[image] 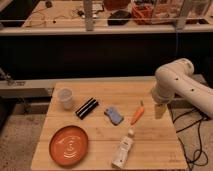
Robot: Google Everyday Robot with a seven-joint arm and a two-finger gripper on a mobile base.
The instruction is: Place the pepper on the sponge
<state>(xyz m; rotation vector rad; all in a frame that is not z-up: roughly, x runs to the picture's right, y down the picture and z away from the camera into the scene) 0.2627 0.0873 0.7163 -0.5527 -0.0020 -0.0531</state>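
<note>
The orange-red pepper (137,114) lies on the wooden table (100,92), right of centre, its narrow end pointing down-left. The blue-grey sponge (114,115) rests flat just left of it, a small gap between them. My gripper (159,110) hangs at the end of the white arm (180,82) over the table's right edge, a short way right of the pepper and not touching it.
An orange plate (69,145) sits at the front left. A clear cup (66,98) stands at the back left, with a black striped block (86,107) beside it. A white squeeze bottle (122,148) lies near the front edge. A dark shelf unit stands behind the table.
</note>
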